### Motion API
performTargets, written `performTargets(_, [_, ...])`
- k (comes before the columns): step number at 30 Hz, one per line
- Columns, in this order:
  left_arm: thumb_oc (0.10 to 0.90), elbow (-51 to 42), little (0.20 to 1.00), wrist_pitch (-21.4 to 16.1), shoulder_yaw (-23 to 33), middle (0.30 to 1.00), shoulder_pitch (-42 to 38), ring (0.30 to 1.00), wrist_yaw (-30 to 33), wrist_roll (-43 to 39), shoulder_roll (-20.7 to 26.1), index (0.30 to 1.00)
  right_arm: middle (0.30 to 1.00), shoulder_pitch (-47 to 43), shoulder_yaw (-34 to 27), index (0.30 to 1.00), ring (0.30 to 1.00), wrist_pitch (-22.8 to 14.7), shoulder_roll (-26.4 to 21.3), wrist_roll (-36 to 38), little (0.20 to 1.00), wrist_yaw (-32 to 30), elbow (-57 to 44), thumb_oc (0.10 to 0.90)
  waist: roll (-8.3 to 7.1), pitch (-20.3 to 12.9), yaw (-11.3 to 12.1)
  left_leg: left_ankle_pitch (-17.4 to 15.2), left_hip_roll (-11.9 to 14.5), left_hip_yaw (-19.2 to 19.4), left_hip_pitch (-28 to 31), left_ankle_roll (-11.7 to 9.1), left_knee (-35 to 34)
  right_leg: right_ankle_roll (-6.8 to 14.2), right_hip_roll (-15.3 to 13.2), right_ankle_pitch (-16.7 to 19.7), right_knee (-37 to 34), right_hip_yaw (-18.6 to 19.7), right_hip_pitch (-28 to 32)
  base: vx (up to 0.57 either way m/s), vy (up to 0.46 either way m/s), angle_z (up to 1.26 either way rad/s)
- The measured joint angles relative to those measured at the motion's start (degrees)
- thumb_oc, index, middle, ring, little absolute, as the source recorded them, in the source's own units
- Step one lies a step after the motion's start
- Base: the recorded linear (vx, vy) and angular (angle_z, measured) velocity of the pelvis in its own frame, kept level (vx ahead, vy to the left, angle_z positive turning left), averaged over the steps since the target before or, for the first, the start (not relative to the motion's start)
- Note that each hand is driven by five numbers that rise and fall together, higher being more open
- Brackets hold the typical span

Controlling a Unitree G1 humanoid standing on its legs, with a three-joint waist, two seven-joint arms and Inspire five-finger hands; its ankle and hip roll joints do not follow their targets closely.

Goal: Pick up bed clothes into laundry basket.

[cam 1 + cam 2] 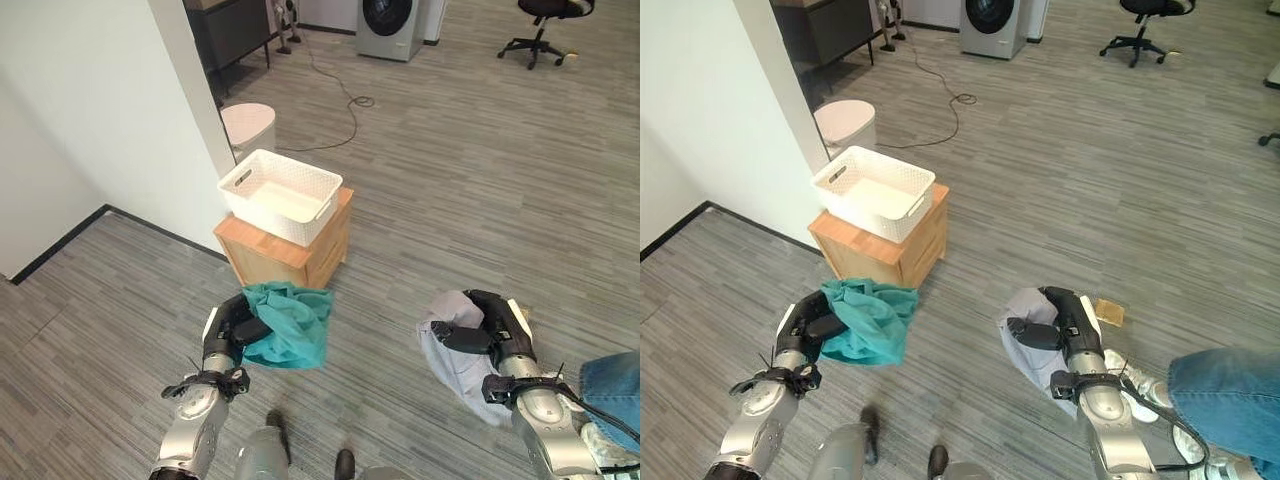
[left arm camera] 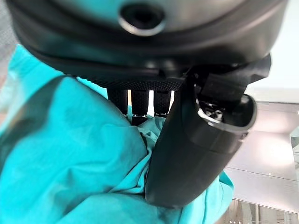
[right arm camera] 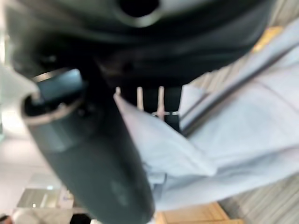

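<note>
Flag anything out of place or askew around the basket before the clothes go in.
Nothing stands out. The white laundry basket sits level and empty on the wooden cabinet; the left hand grips teal cloth, the right hand grey cloth.

Grey wood-plank floor [image 1: 470,170], white wall [image 1: 90,110] on the left, a washing machine [image 1: 388,25] and black office chair [image 1: 540,30] far back.

The basket [image 1: 285,196] is white plastic with a perforated, lattice-like wall, matt. The cabinet [image 1: 290,252] beneath it is light wood with a smooth finish. The teal cloth [image 1: 292,325] is soft, creased fabric; the grey cloth [image 1: 455,355] is thin, wrinkled fabric. The floor [image 1: 450,180] is grey wood-grain planking. The left hand [image 1: 228,335] and right hand [image 1: 490,322] are dark plastic, slightly glossy.
</note>
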Motion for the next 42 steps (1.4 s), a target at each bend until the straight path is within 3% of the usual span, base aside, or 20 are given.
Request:
performTargets(2, [0.4, 0.1, 0.3, 0.14, 0.05, 0.3, 0.21, 0.3, -0.47, 1.22, 0.11, 0.3, 0.3, 0.13, 1.43, 0.3, 0.3, 0.03, 0.05, -0.19, 0.3, 0.5, -0.02, 0.4, 0.37, -0.03, 0.36, 0.46, -2.22, 3.33, 0.45, 0.67, -2.42, 0.13, 1.54, -0.97, -1.94, 0.71, 3.03, 0.48, -0.108, -0.22])
performTargets(6, [0.4, -0.08, 0.3, 0.35, 0.05, 0.3, 1.1, 0.3, -0.72, 2.03, 0.52, 0.3, 0.3, 0.06, 3.32, 0.3, 0.3, 0.13, 0.54, -1.18, 0.3, 2.4, 0.41, 0.4, 0.08, -0.19, 1.7, -0.49, -6.6, 4.52, 4.3, 7.4, -1.75, 4.21, 1.85, -5.16, -0.52, 2.84, 7.09, 0.4, -0.031, -0.4])
performTargets(7, [0.4, -0.29, 0.3, 0.47, 0.03, 0.3, 1.88, 0.3, -0.77, 2.08, 0.18, 0.3, 0.3, 0.29, 3.97, 0.3, 0.3, 0.52, 0.34, -1.38, 0.3, 2.7, 0.64, 0.4, 2.07, -0.87, 1.93, 0.19, -5.7, 4.67, 7.1, 11.14, -5.05, 6.94, 3.55, -7.22, 6.33, 3.32, 5.52, 0.25, 0.01, -0.42])
performTargets(8, [0.4, -1.14, 0.3, 0.43, 0.05, 0.3, 2.62, 0.3, -0.82, 2.15, 0.75, 0.3, 0.3, 0.93, 4.19, 0.3, 0.3, 0.53, 1.45, -1.86, 0.3, 3.21, 0.72, 0.4, 3.12, -1.51, 1.79, 1.16, -4.73, 4.42, 10.03, 12.86, -6.76, 10.65, 5.56, -9.75, 16.62, 3.39, 2.27, 0.19, -0.014, -0.25])
performTargets(9, [0.4, -1.21, 0.3, 0.54, -0.05, 0.3, 1.42, 0.3, -0.49, 2.14, 1.07, 0.3, 0.3, 1.93, 4.4, 0.3, 0.3, 0.61, 2.47, -2.45, 0.3, 3.15, -0.28, 0.4, 2.45, -0.49, 1.48, 1.09, -4.29, 2.64, 11.89, 13.43, -6.6, 11.89, 4.13, -10.76, 33.72, 1.51, -5.1, 0.15, -0.021, 0.05])
performTargets(11, [0.4, -2.28, 0.3, 0.63, -0.65, 0.3, 1.21, 0.3, -0.62, 2.14, 1.66, 0.3, 0.3, 3.75, 4.54, 0.3, 0.3, 0.67, 2.13, -3.0, 0.3, 3.98, -2.92, 0.4, 1.96, -0.43, -0.68, 0.35, -5.73, -0.72, 13.83, 13.1, -7.75, 10.61, -0.95, -12.03, 48.19, -0.19, -12.68, 0.23, -0.112, 0.59])
performTargets(12, [0.4, -2.84, 0.3, 0.62, -0.99, 0.3, 0.5, 0.3, -0.9, 2.18, 1.82, 0.3, 0.3, 4.01, 4.37, 0.3, 0.3, 0.64, 2.06, -3.19, 0.3, 4.03, -3.54, 0.4, 1.96, -0.5, -2.96, -0.92, -7.09, -3.45, 15.96, 13.28, -8.59, 11.8, -7.02, -12.44, 52.51, 2.47, -17.43, 0.34, -0.158, 0.88])
performTargets(13, [0.4, -3.69, 0.3, 0.63, -1.03, 0.3, -0.35, 0.3, -0.76, 2.27, 2.02, 0.3, 0.3, 3.82, 4.25, 0.3, 0.3, 0.65, 2.13, -3.3, 0.3, 4.04, -3.48, 0.4, 2.34, -0.27, -3.86, -1.4, -6.92, -4.78, 16.56, 13.14, -8.98, 11.61, -8.4, -12.54, 51.11, 5.93, -19.81, 0.4, -0.22, 1.1])
performTargets(16, [0.4, -4.9, 0.3, 0.43, -0.99, 0.3, -4.65, 0.3, -1.65, 2.34, 3.42, 0.3, 0.3, 4.29, 3.46, 0.3, 0.3, 0.66, 1.93, -3.55, 0.3, 4.13, -2.79, 0.4, 1.53, 0.2, -4.38, -2.36, -6.5, -9.89, 18.01, 11.13, -9.08, 12.32, -14.27, -10.83, 32.84, 9.76, -20.53, 0.42, -0.335, 0.81])
performTargets(19, [0.4, -4.0, 0.3, 0.37, -0.51, 0.3, -7.54, 0.3, -1.63, 2.45, 2.52, 0.3, 0.3, 5.0, 0.74, 0.3, 0.3, 0.81, 0.76, -3.97, 0.3, 3.73, -2.66, 0.4, 1.06, 0.71, -5.25, -2.4, -5.45, -17.58, 18.0, 7.98, -9.42, 14.64, -13.64, -3.73, 8.64, 18.72, -14.55, 0.13, -0.215, 1.26])
performTargets(20, [0.4, -4.45, 0.3, 0.36, -1.15, 0.3, -8.02, 0.3, -1.77, 1.98, 3.11, 0.3, 0.3, 5.54, -0.48, 0.3, 0.3, 0.84, 0.44, -4.67, 0.3, 3.7, -2.26, 0.4, -0.67, 0.44, -5.48, -2.27, -5.97, -18.02, 19.43, 6.74, -9.82, 14.42, -14.47, 0.71, 6.97, 18.2, -13.16, 0.13, -0.32, 1.25])
performTargets(21, [0.4, -4.58, 0.3, 0.44, -1.82, 0.3, -6.89, 0.3, -1.74, 1.89, 3.17, 0.3, 0.3, 5.1, -2.58, 0.3, 0.3, 1.34, -0.52, -4.9, 0.3, 3.46, -1.37, 0.4, -0.03, 0.57, -4.29, -3.23, -3.95, -18.09, 20.29, 5.18, -10.02, 14.08, -13.24, 3.68, 8.74, 15.52, -13.11, 0.17, -0.333, 0.64])
performTargets(24, [0.4, -5.55, 0.3, 0.51, -1.99, 0.3, -2.94, 0.3, -2.41, 1.83, 2.86, 0.3, 0.3, 3.63, -5.04, 0.3, 0.3, 1.46, -4.27, -4.85, 0.3, 3.49, -1.18, 0.4, 1.92, -0.58, -3.09, -3.71, -0.73, -15.1, 19.38, 3.82, -7.91, 11.25, -10.27, 3.83, 6.68, 12.81, -10.99, 0.07, -0.178, 0.37])
performTargets(25, [0.4, -5.51, 0.3, 0.58, -2.24, 0.3, -2.93, 0.3, -3.04, 1.8, 2.09, 0.3, 0.3, 3.11, -7.26, 0.3, 0.3, 1.46, -5.61, -4.82, 0.3, 3.39, -1.15, 0.4, 1.94, -0.51, -3.04, -2.48, -0.02, -14.23, 17.56, 2.52, -6.59, 10.48, -10.12, 4.15, 5.43, 10.3, -9.92, -0.05, -0.095, 0.95])
performTargets(27, [0.4, -5.31, 0.3, 0.58, -4.32, 0.3, -4.55, 0.3, -3.11, 0.95, 0.9, 0.3, 0.3, 3.99, -10.82, 0.3, 0.3, 1.46, -8.35, -4.62, 0.3, 2.48, -0.94, 0.4, 0.19, 0.49, -4.92, 0.77, -1.1, -12.14, 13.83, -1.38, -3.29, 9.66, -12.07, 4.07, 3.51, 4.95, -7.76, -0.04, -0.056, 1.24])
performTargets(30, [0.4, -5.68, 0.3, 0.93, -7.81, 0.3, -5.17, 0.3, -3.41, -0.4, 0.65, 0.3, 0.3, 3.09, -15.96, 0.3, 0.3, 1.27, -11.4, -3.88, 0.3, 0.69, -0.28, 0.4, -0.77, 0.97, -4.84, 1.25, 0.1, -1.95, 12.37, 0.74, -2.26, 8.35, -11.43, 3.72, 2.57, 1.77, -6.91, 0.0, -0.049, 0.61])
performTargets(32, [0.4, -5.76, 0.3, 1.04, -9.03, 0.3, -5.18, 0.3, -3.96, -0.52, 0.73, 0.3, 0.3, 2.3, -17.28, 0.3, 0.3, 1.09, -11.79, -2.89, 0.3, -0.54, -0.06, 0.4, 0.46, 0.34, -4.88, -0.21, 0.97, -1.95, 13.57, 2.54, -4.46, 8.84, -10.04, 2.83, 2.87, 1.65, -6.97, 0.02, -0.011, 0.14])
performTargets(34, [0.4, -5.82, 0.3, 1.66, -10.2, 0.3, -6.08, 0.3, -4.21, -0.95, 1.3, 0.3, 0.3, 1.72, -17.27, 0.3, 0.3, 0.46, -11.43, -2.14, 0.3, -0.83, 0.15, 0.4, 1.21, -0.02, -6.22, -1.64, 1.69, -2.38, 14.89, 2.56, -8.03, 9.19, -9.06, 2.6, 2.79, 0.9, -7.05, 0.02, 0.019, 0.14])
performTargets(40, [0.4, -9.2, 0.3, 3.45, -12.59, 0.3, -18.86, 0.3, -3.87, -0.33, 10.0, 0.3, 0.3, 1.22, -11.11, 0.3, 0.3, -0.23, -4.76, 0.23, 0.3, -0.69, 0.28, 0.4, 1.31, -0.12, -7.12, -0.18, 0.01, -2.05, 15.8, 2.72, -11.64, 10.25, -10.27, 4.29, -0.51, 0.9, -6.38, 0.04, 0.013, 0.04])
performTargets(42, [0.4, -9.6, 0.3, 2.83, -11.79, 0.3, -23.68, 0.3, -2.5, -0.33, 10.1, 0.3, 0.3, 1.94, -8.57, 0.3, 0.3, 0.03, -4.57, 0.21, 0.3, 0.4, 0.43, 0.4, 1.56, -0.25, -7.1, -0.17, -0.38, -2.0, 16.21, 2.72, -11.66, 10.48, -10.63, 4.86, -1.96, 0.76, -5.23, 0.02, 0.01, 0.0])
